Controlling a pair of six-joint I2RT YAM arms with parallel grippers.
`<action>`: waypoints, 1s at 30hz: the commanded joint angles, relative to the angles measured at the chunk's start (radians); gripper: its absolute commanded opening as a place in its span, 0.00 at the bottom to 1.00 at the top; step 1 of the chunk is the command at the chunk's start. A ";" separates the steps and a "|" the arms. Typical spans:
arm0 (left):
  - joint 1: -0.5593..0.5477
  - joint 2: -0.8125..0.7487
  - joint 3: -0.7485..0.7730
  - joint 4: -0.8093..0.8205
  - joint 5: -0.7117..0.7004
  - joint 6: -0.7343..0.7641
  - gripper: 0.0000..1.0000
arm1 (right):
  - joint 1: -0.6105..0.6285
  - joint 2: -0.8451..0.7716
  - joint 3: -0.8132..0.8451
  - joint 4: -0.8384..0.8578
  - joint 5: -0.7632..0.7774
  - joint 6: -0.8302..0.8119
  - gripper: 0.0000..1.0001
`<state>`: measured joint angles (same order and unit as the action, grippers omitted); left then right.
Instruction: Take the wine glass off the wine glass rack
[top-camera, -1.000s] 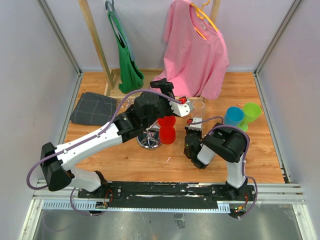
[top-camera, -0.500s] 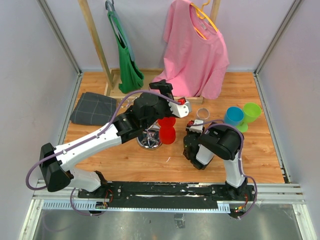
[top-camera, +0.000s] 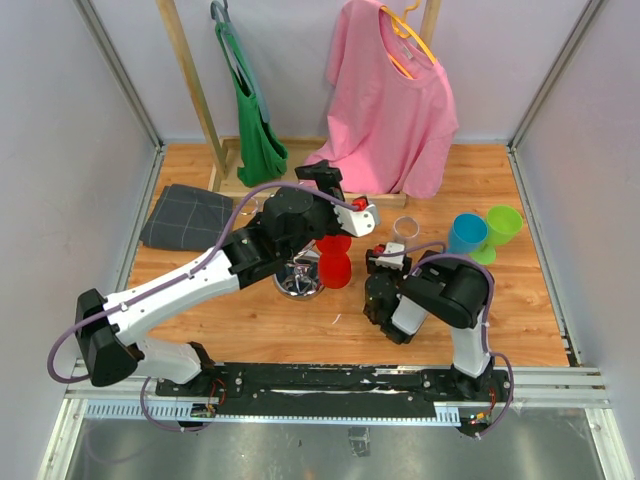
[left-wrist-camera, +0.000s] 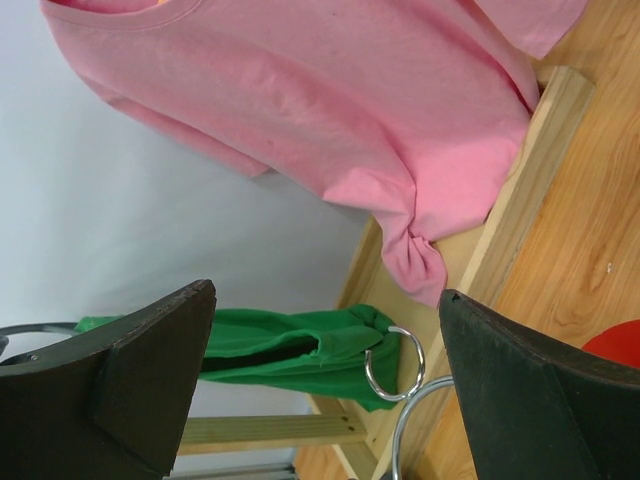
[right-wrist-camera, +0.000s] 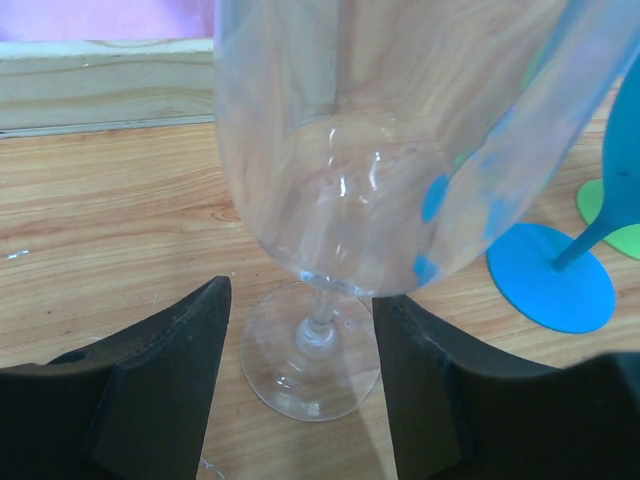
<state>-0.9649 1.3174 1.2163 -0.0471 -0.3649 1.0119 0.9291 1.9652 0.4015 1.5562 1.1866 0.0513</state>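
Observation:
The clear wine glass (top-camera: 404, 229) stands upright on the wooden table, right of the chrome wine glass rack (top-camera: 299, 280). In the right wrist view its bowl (right-wrist-camera: 330, 180) fills the top, and its stem and foot sit between my right gripper's (right-wrist-camera: 300, 305) open jaws without touching either finger. My right gripper (top-camera: 390, 252) is low, just in front of the glass. My left gripper (top-camera: 322, 175) hovers wide open over the rack with nothing held. The rack's wire rings (left-wrist-camera: 395, 365) show between my left gripper's (left-wrist-camera: 325, 300) jaws.
A red goblet (top-camera: 335, 258) is at the rack. A blue goblet (top-camera: 467, 232) and a green goblet (top-camera: 503, 224) stand to the right. A pink shirt (top-camera: 390, 100) and a green bag (top-camera: 255, 120) hang on the wooden frame. A grey cloth (top-camera: 185, 216) lies at the left.
My right gripper has opened from shut and let go of the wine glass stem, drawing back slightly. The glass stays standing. The left arm has barely shifted.

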 joint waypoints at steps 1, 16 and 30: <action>0.005 -0.032 -0.015 0.022 -0.006 -0.015 0.99 | 0.031 -0.036 -0.027 0.019 0.072 -0.015 0.62; 0.005 -0.041 -0.017 0.021 -0.001 -0.025 0.99 | 0.193 -0.109 -0.079 0.019 0.230 -0.063 0.69; 0.005 -0.059 -0.006 0.036 -0.001 -0.047 0.99 | 0.570 -0.335 -0.106 0.014 0.510 -0.305 0.87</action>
<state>-0.9649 1.2926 1.2095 -0.0471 -0.3649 0.9955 1.4014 1.7065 0.3069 1.5558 1.5032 -0.1326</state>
